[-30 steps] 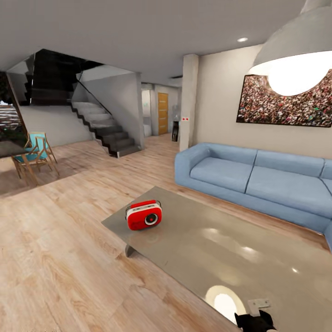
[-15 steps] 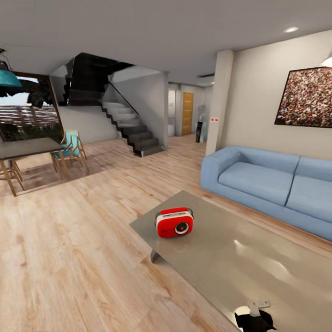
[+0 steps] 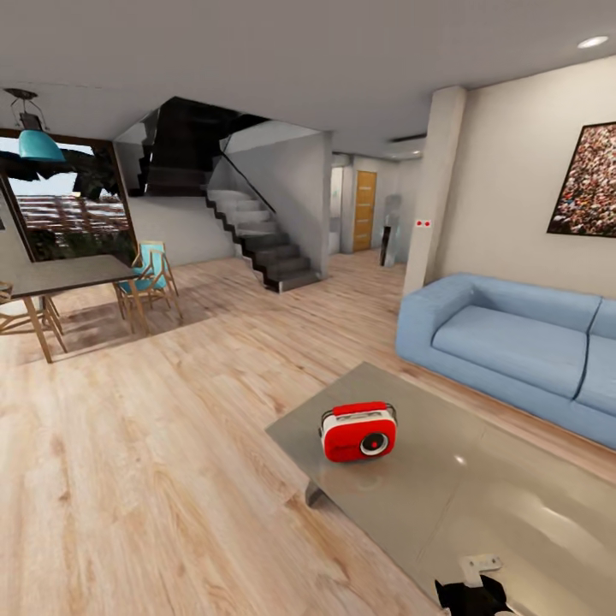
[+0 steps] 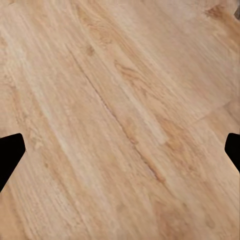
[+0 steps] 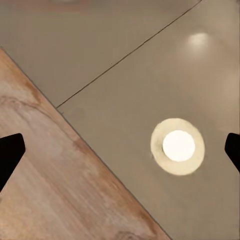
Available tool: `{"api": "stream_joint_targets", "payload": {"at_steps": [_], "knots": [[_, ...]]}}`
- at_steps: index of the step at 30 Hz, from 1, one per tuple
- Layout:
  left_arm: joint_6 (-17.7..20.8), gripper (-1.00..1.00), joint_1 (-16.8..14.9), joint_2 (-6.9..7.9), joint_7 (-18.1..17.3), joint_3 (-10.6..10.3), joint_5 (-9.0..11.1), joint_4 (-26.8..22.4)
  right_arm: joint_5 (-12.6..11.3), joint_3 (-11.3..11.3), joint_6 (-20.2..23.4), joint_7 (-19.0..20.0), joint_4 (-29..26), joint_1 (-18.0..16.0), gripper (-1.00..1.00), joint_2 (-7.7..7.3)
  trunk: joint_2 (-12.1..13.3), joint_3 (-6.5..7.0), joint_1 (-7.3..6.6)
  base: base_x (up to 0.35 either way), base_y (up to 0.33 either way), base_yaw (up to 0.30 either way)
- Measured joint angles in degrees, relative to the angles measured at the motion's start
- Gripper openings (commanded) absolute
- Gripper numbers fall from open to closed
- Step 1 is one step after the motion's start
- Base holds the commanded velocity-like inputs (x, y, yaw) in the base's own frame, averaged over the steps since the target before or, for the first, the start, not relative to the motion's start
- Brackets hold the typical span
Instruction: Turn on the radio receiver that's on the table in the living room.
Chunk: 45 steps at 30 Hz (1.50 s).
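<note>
A: Where is the radio [image 3: 359,432]?

B: You have it in your head view. It sits upright on the table [image 3: 479,505], near the table's far corner, with its round dial facing you. It is red with a white top.

A: What is around the table?

B: The table is low and grey, and its top is shiny. It stands on the wood floor [image 3: 145,445]. A blue sofa [image 3: 513,342] is just past it on your right side. A picture [image 3: 589,181] hangs on the wall above the sofa.

A: What else is in the room?

B: Far back you can see stairs [image 3: 257,239] and an orange door [image 3: 365,210]. On your left there is a dining table [image 3: 60,275] with wooden chairs [image 3: 150,282], and a blue lamp [image 3: 40,144] hangs over it.

A: What about your left gripper [image 4: 120,150]?

B: Its two dark fingertips [image 4: 10,152] sit at the two edges of the left wrist view, wide apart. Nothing is between them. It hangs over bare wood floor.

A: And your right gripper [image 5: 120,150]?

B: It is wide open too, and it holds nothing. It is over the table's edge, with floor on one side and grey top on the other. A round bright spot [image 5: 178,146] shines on the table top there. The radio is well away from both grippers.
</note>
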Motion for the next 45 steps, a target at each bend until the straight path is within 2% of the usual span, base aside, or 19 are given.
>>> {"api": "stream_joint_targets", "payload": {"at_steps": [11,27,45], "knots": [[0.1,1.00,0.0,0.00,0.0,0.0,0.0,0.0,0.0,0.0,0.0,0.0,0.0,0.0,1.00,0.00,0.0,0.00,0.00,0.210,0.270,-0.017],[0.1,1.00,0.0,0.00,0.0,0.0,0.0,0.0,0.0,0.0,0.0,0.0,0.0,0.0,1.00,0.01,0.0,0.00,0.00,0.179,0.284,-0.238],[0.1,1.00,0.0,0.00,0.0,0.0,0.0,0.0,0.0,0.1,0.0,0.0,0.0,0.0,1.00,0.02,0.0,0.03,0.00,0.148,0.290,-0.044]]}}
